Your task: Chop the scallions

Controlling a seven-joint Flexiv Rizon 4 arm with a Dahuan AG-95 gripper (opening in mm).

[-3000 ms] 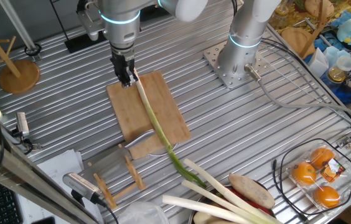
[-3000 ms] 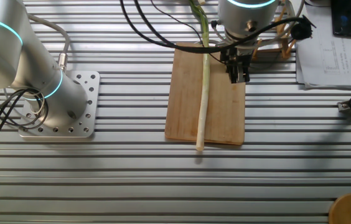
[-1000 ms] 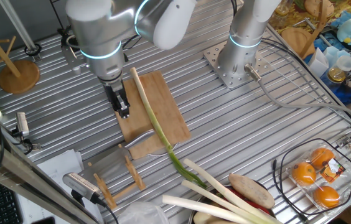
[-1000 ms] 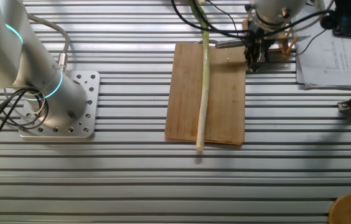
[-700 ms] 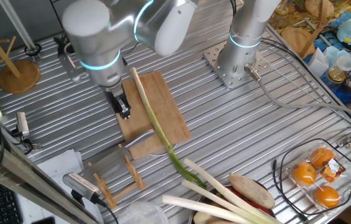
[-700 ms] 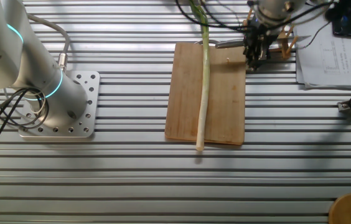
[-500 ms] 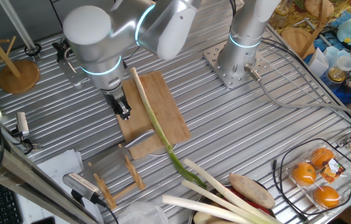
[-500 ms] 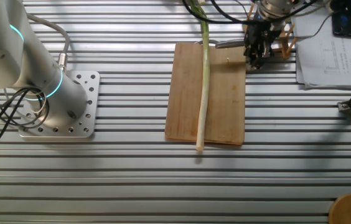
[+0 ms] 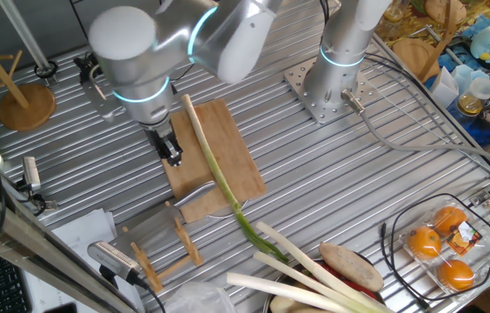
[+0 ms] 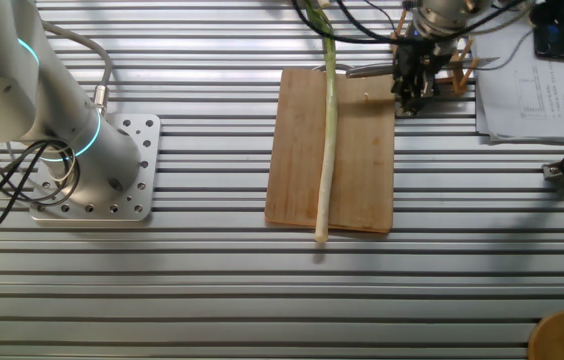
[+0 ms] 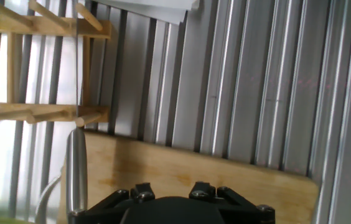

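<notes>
The scallion (image 9: 215, 169) is one long thin stalk lying lengthwise on the wooden cutting board (image 9: 228, 139), with its pale end at the far edge and its green tip trailing off the near edge. It also shows in the other fixed view (image 10: 327, 150). My gripper (image 9: 172, 156) hangs fingers down at the board's left edge, near the knife end, apart from the scallion and empty. Its fingers look slightly apart. In the other fixed view it (image 10: 409, 95) is at the board's top right corner. The knife's steel handle (image 11: 76, 171) lies on the board just left of my hand.
The knife blade (image 11: 76, 62) sits edge-up in a wooden rack (image 9: 167, 248) beside the board. Thicker cream leek-like stalks (image 9: 306, 274) lie near the front. A wire basket of oranges (image 9: 440, 243) is at the right. The second arm's base (image 9: 327, 91) stands behind the board.
Three seconds ago my gripper was at the scallion's pale end. It has moved along the board's edge toward the knife and rack, and barely shifted in the last half second.
</notes>
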